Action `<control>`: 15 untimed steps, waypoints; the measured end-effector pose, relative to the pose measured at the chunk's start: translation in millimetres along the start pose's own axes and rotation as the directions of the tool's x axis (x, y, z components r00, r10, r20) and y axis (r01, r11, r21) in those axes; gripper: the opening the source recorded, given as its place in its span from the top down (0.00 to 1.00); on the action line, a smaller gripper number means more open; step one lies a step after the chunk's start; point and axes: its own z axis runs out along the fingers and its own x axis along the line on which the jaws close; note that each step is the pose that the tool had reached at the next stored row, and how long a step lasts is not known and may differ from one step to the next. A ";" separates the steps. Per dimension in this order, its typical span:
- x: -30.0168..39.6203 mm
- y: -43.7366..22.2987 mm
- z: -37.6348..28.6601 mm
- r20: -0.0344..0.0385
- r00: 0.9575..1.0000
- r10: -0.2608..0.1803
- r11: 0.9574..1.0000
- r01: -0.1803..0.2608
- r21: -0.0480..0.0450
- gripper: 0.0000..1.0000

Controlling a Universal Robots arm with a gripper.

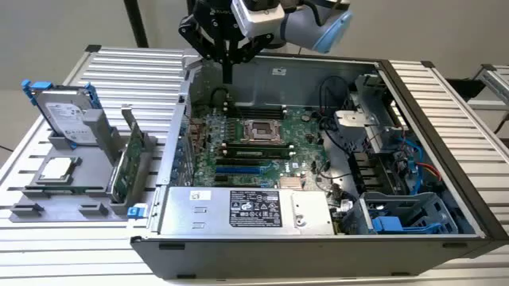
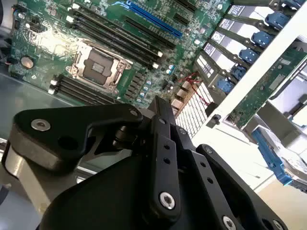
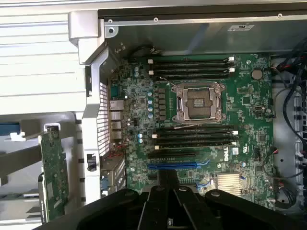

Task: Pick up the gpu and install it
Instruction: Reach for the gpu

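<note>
Closed and empty, the claw (image 1: 228,76) hangs over the far wall of the computer case (image 1: 413,107). Well apart, the gpu (image 1: 127,159) stands edgewise in a grey rack (image 1: 80,199) on the worktop (image 1: 119,65), by its edge at the exterior view's left.

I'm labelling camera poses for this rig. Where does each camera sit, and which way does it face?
Exterior view: off the arm, above, facing down into the open case; arm and gripper show over it.
First wrist view: on the arm, facing straight down at the motherboard; gripper links show.
Second wrist view: on the arm, facing aslant past the gripper at the motherboard.
Shared: all three show the motherboard and the gpu.
</note>
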 end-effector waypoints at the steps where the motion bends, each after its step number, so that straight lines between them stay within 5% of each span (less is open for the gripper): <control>1: 0.0 0.0 0.0 0.000 1.000 0.000 1.000 0.000 0.000 1.00; 15: 1.9 -0.3 -0.2 0.000 1.000 0.000 1.000 0.000 0.000 1.00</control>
